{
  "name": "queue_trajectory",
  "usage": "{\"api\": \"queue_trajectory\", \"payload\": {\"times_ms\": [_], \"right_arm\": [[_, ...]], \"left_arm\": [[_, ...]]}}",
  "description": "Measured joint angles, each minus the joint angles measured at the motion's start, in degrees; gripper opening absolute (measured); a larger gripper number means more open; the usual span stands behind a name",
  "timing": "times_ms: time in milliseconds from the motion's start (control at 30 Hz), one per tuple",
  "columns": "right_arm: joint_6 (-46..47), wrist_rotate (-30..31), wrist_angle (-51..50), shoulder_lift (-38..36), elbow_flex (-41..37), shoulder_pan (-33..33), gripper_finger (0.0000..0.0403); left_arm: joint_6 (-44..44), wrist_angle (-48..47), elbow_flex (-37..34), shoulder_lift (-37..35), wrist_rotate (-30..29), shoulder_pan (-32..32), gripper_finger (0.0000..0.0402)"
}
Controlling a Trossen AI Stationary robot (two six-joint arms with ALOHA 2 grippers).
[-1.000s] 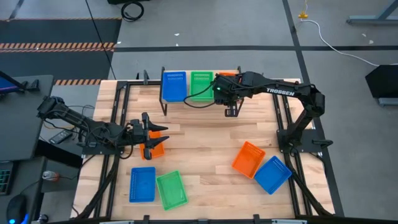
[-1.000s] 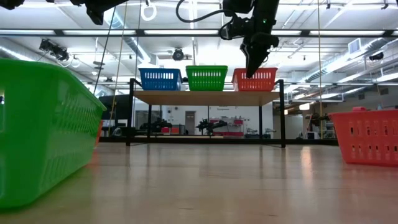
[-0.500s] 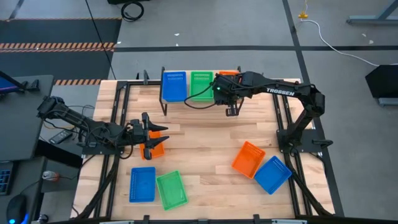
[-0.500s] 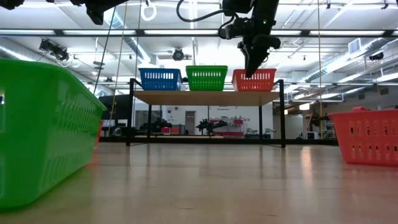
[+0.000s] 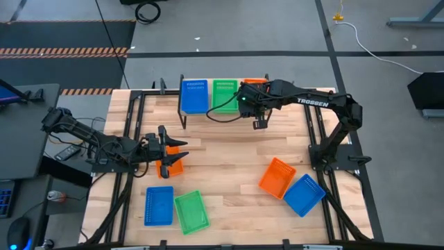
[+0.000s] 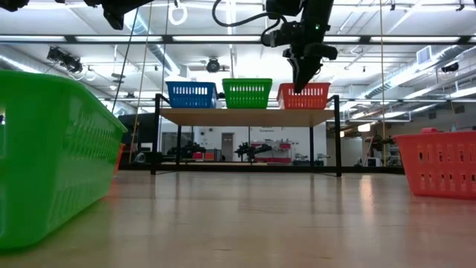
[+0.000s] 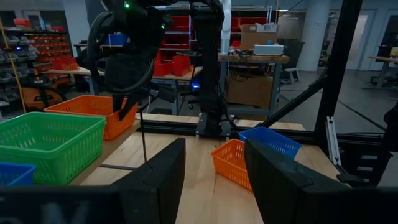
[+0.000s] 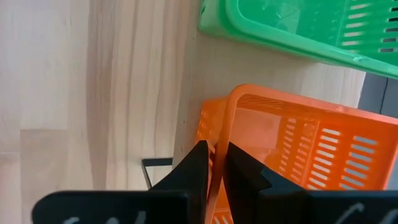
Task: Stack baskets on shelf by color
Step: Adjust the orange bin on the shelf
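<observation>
The shelf (image 5: 186,114) (image 6: 249,117) stands at the table's far edge. On its plank sit a blue basket (image 5: 194,95), a green basket (image 5: 223,95) and an orange basket (image 6: 306,97), largely hidden under my right arm in the high view. My right gripper (image 5: 259,125) (image 6: 300,80) points down over this orange basket's near side, shut on it. My left gripper (image 5: 164,146) (image 7: 211,180) is open and raised at the table's left, above another orange basket (image 5: 172,165) that lies on the tabletop. My right gripper pinches the near wall of the orange basket at its rim (image 8: 217,140) between the two fingers, coming from above and pointing down. One finger (image 8: 200,165) stands outside the wall and the other finger (image 8: 241,169) inside. The basket sits flat on the shelf plank.
On the tabletop lie a blue basket (image 5: 159,205) and a green basket (image 5: 191,211) near the front left, and an orange basket (image 5: 277,177) beside a blue one (image 5: 304,194) at the front right. Bare wood spans the table's middle. Black frame rails run along both sides.
</observation>
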Motion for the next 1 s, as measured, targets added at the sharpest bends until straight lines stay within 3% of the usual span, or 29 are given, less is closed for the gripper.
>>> {"api": "queue_trajectory", "payload": {"times_ms": [367, 600, 1000], "right_arm": [[0.0, -0.3, 0.2, 0.0, 0.0, 0.0, 0.0021], [5.4, -0.7, 0.1, 0.0, 0.0, 0.0, 0.0045], [12.7, -1.1, 0.9, 0.0, -0.4, 0.2, 0.004]], "left_arm": [[0.0, 0.0, 0.0, 0.0, 0.0, 0.0, 0.0172], [0.0, 0.0, 0.0, 0.0, 0.0, 0.0, 0.0172], [0.0, 0.0, 0.0, 0.0, 0.0, 0.0, 0.0172]]}}
